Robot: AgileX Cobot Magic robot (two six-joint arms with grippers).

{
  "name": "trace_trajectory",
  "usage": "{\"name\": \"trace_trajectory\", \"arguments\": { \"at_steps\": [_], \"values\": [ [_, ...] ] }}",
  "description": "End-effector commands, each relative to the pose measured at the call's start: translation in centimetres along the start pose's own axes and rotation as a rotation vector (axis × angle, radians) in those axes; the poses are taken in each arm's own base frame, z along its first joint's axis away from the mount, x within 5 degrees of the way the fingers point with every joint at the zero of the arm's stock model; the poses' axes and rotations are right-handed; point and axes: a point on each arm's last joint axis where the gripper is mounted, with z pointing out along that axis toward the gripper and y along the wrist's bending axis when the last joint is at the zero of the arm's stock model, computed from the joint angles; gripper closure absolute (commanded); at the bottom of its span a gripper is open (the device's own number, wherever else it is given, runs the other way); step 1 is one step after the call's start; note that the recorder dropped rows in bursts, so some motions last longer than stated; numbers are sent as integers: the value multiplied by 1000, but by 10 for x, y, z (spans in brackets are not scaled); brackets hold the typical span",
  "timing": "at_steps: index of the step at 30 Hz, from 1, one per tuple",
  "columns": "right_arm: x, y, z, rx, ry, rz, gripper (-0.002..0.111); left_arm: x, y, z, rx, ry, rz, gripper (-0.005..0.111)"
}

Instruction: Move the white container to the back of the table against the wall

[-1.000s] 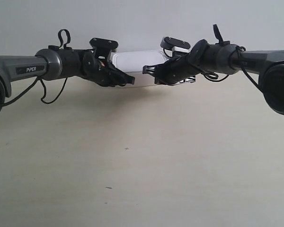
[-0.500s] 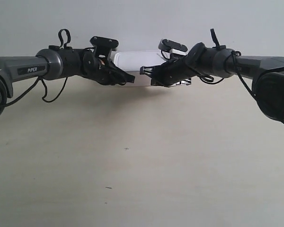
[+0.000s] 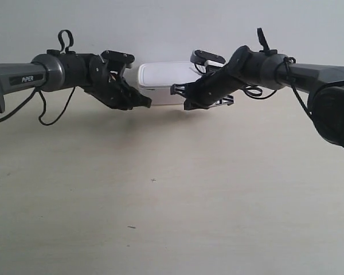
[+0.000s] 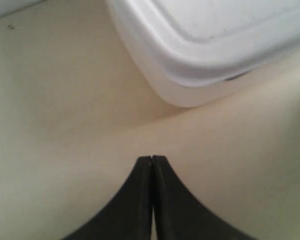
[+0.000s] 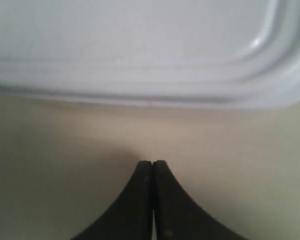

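I am holding my left gripper (image 4: 152, 161) and right gripper (image 5: 152, 164) pinched closed on nothing, suited to nudging; the white container (image 3: 163, 75) is sitting just ahead, far back on the table (image 3: 160, 200), seemingly by the wall (image 3: 160, 28).

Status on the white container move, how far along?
Looks done: small white plastic lidded container sits at the back of the pale wood-look table, by the plain grey-white wall; contact unclear. In hand: left gripper and right gripper, both shut, apart from it. Left: perhaps a final nudge, then retract.
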Motion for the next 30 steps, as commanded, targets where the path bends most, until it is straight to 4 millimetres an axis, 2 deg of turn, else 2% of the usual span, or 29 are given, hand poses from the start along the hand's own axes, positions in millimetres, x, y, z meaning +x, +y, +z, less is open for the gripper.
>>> {"name": "trace_trajectory", "arguments": {
  "at_steps": [1,6,10,12,14,17,20,25,30],
  "values": [
    [-2,1,-19,7,109,-35,108,-25,-1,-38,8,-29,10,107],
    [-4,11,-45,-22,197,-39,108,-37,-6,-75,21,-82,7,107],
    [-5,20,-74,-19,179,-70,108,-28,-5,-105,4,-105,2,107],
    [0,23,-92,-7,165,-88,108,-19,-3,-125,-12,-139,13,107],
    [14,23,-107,6,164,-95,108,-12,-4,-150,-30,-197,12,107],
    [35,27,-146,44,110,-121,108,13,-7,-184,-42,-235,-12,107],
    [68,29,-189,95,33,-117,108,38,-10,-223,-52,-284,-38,107],
    [136,41,-272,90,-118,-56,108,89,-17,-295,-59,-394,-86,107],
    [201,58,-350,3,-293,-62,108,153,-24,-352,-44,-484,-121,107]
  ]
}}
